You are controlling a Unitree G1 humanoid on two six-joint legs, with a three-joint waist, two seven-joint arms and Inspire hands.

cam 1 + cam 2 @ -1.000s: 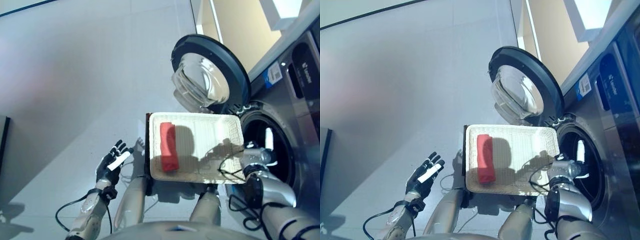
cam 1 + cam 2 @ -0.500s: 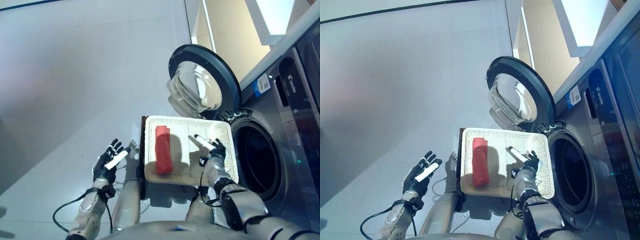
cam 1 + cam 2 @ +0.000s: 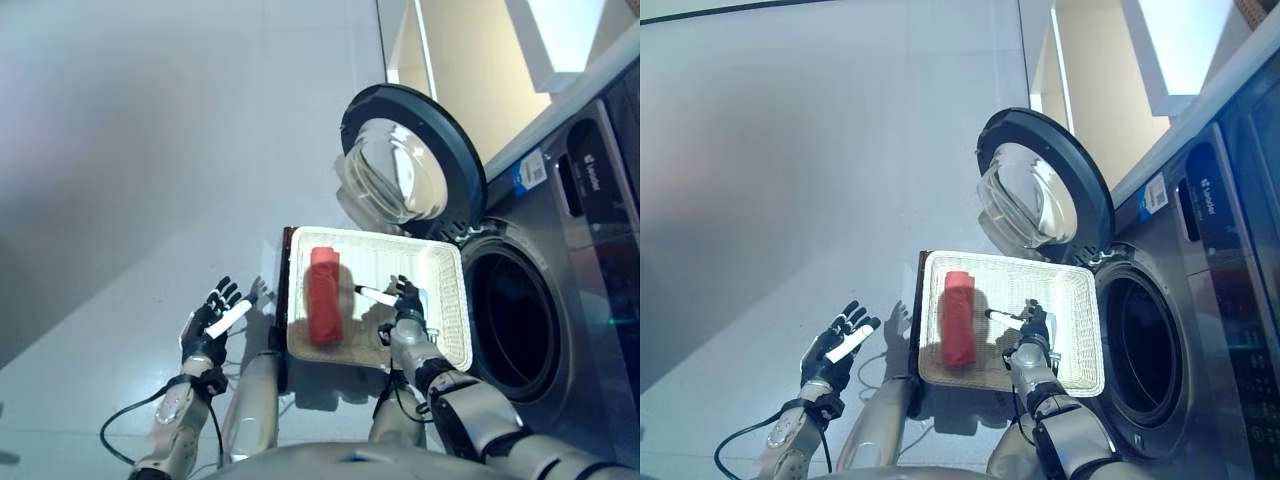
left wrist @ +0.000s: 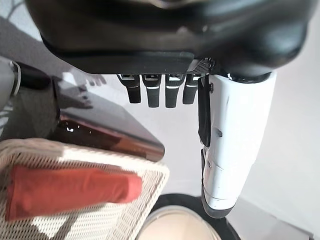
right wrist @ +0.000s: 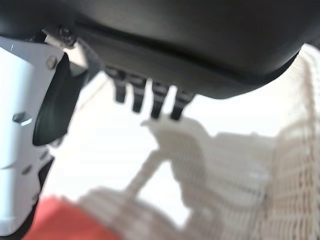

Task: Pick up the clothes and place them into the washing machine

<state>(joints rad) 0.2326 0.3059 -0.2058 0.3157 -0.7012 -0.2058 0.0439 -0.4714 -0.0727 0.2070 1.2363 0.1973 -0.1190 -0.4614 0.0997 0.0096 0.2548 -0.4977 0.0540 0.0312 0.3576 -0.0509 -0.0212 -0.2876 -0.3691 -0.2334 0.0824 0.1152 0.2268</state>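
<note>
A rolled red cloth (image 3: pixel 323 294) lies in the white wicker basket (image 3: pixel 446 310), just beside the right hand (image 3: pixel 403 305), whose fingers (image 5: pixel 150 97) hang spread and empty above the basket floor, thumb toward the roll. The left hand (image 3: pixel 212 323) hovers off past the basket's left edge, fingers (image 4: pixel 155 91) straight, holding nothing. Beyond the right hand's fingers, the washing machine (image 3: pixel 560 260) stands with its round door (image 3: pixel 412 165) swung wide.

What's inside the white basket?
One rolled red cloth lies in the white basket, toward its left side. The right hand hovers open over the middle and hides a little of the bottom. The rest looks bare.
</note>
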